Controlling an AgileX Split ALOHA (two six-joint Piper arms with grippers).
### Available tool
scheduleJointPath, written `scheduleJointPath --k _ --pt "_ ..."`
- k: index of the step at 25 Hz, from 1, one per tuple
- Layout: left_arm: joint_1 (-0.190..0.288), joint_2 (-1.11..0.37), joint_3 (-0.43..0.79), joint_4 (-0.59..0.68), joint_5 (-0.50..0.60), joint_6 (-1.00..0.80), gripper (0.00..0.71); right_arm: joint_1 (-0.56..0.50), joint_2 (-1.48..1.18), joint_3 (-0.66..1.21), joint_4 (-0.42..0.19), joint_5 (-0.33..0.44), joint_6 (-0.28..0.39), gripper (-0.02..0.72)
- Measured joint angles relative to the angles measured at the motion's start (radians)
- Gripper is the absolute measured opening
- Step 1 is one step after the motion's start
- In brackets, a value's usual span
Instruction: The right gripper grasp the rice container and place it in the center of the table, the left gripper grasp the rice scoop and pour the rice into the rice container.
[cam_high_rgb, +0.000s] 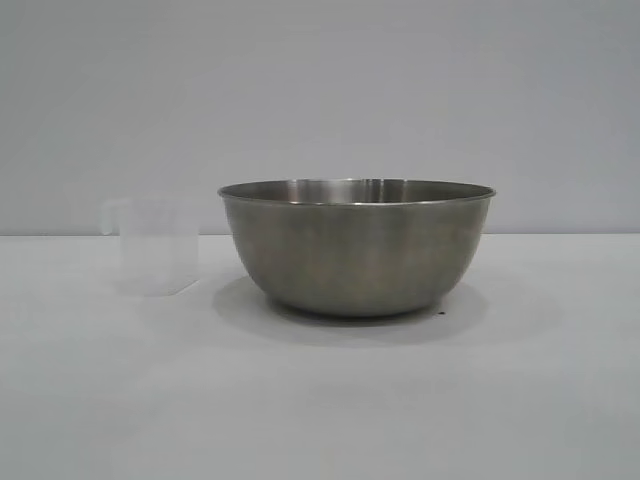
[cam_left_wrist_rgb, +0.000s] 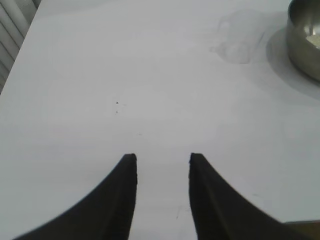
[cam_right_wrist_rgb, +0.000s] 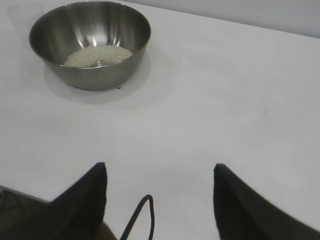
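One rice container (cam_high_rgb: 356, 250), one rice scoop (cam_high_rgb: 157, 247), both upright on the white worktop (cam_high_rgb: 320, 400). Container: brushed steel bowl, mid-worktop, rice (cam_right_wrist_rgb: 98, 55) piled inside. Scoop: clear plastic, just beside it, handle pointing away from the bowl. Left hand (cam_left_wrist_rgb: 162, 160) and right hand (cam_right_wrist_rgb: 160, 167) both spread, empty, well apart from both.

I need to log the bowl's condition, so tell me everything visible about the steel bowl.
The steel bowl is large, round, brushed metal with a thin rolled rim and curved walls narrowing to a small base. It stands upright on the white table, casting a soft shadow. A small pile of off-white rice lies in its bottom. The clear plastic scoop stands beside it, apart. Neither gripper touches it.
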Motion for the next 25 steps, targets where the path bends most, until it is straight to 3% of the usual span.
scheduleJointPath --k 10,15,25 --pt "0.0 0.0 0.0 0.0 0.0 0.0 0.221 -0.004 0.0 0.0 0.0 0.0 0.0 0.442" --pt "0.0 0.0 0.0 0.0 0.0 0.0 0.221 -0.103 0.0 0.0 0.0 0.0 0.0 0.442" --pt "0.0 0.0 0.0 0.0 0.0 0.0 0.221 -0.112 0.0 0.0 0.0 0.0 0.0 0.442"
